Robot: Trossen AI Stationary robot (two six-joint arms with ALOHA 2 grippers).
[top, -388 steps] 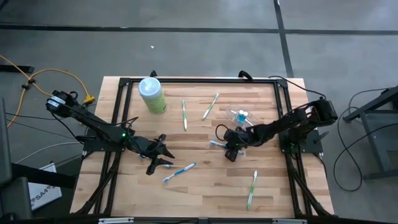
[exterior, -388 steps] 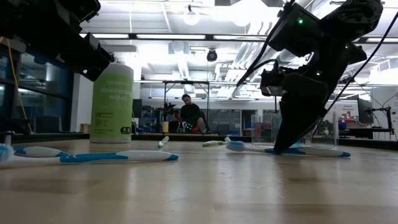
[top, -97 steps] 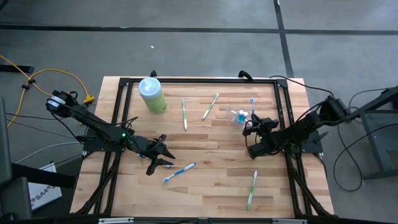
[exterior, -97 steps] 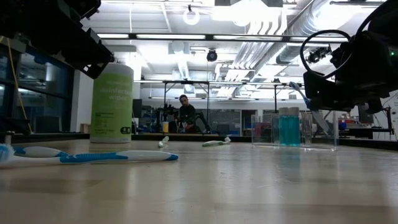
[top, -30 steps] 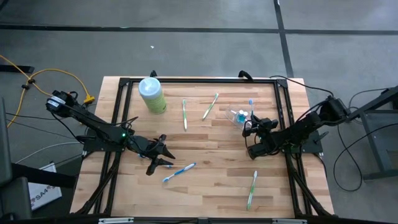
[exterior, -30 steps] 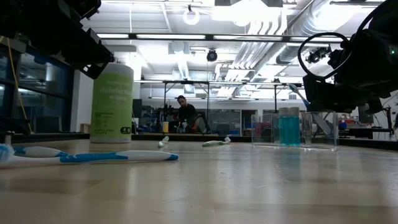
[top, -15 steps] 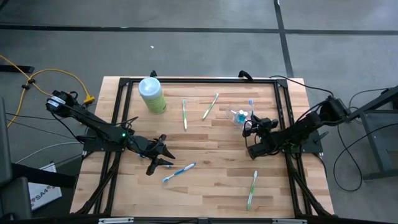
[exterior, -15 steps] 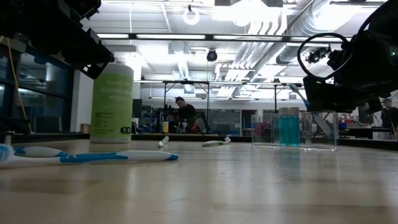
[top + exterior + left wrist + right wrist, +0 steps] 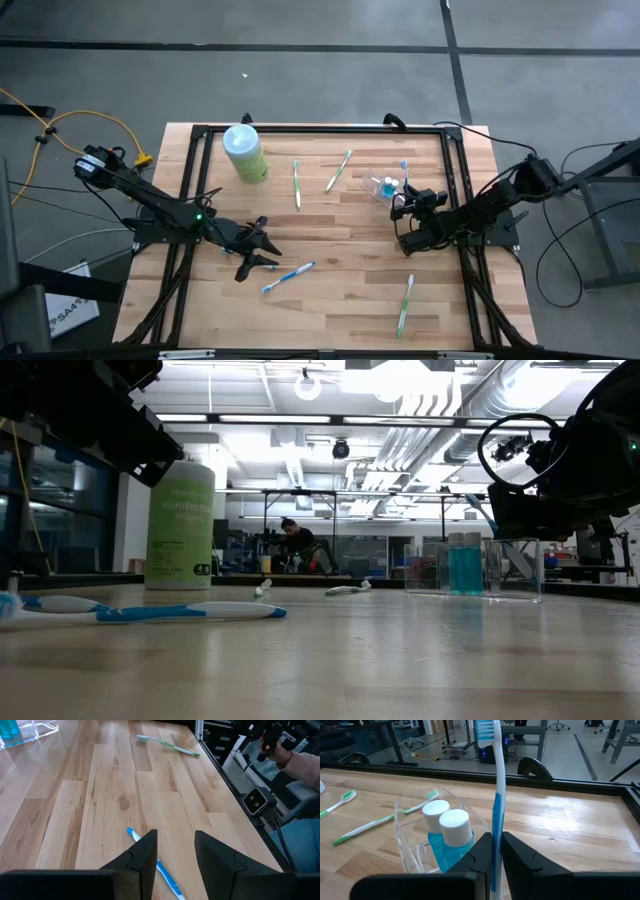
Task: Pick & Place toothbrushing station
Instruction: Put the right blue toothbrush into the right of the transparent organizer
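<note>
The toothbrushing station is a clear plastic holder standing on the table at the far right, with two blue, white-capped bottles inside. Just beside it, on its near right, my right gripper is shut on a blue-and-white toothbrush. My left gripper waits open at the near left, above another blue toothbrush lying flat on the table. My right gripper pinches the toothbrush's handle between its two fingers, at the lower part. The fingers come almost level from the near side and lie across the handle. The brush stands steeply, bristle head up. Its lower end shows below the fingers.
A pale-green bottle with a white cap stands at the far left. Two green toothbrushes lie in the far middle, a third near the front right. A black frame rims the table. A person's hand shows beyond the edge.
</note>
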